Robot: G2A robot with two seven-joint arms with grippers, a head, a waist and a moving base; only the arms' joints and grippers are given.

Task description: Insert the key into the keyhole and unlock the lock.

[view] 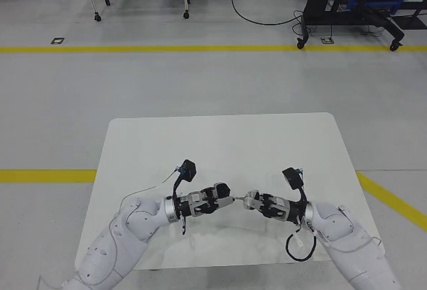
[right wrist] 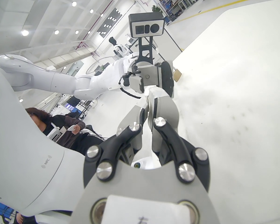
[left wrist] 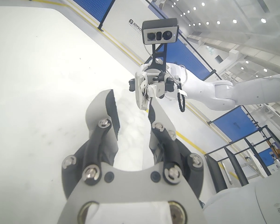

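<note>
Key [left wrist: 145, 97] pinched in the right claw [right wrist: 151, 95], which meets the left claw [left wrist: 130, 100] tip to tip.
The right claw's fingers are pressed together on a small dark piece, apparently the key, that juts from their tips; its shape is too small to make out. Directly ahead, the left claw has its fingers [left wrist: 107, 108] partly open, and one fingertip reaches the right claw's tips. Beyond the left claw's dark-padded finger, on its outer side, is a tan block [right wrist: 177, 75], perhaps the lock. The finger does not touch it; whether it simply lies on the white table [view: 199, 145] cannot be told. Both claws hang well above the table's near half.
</note>
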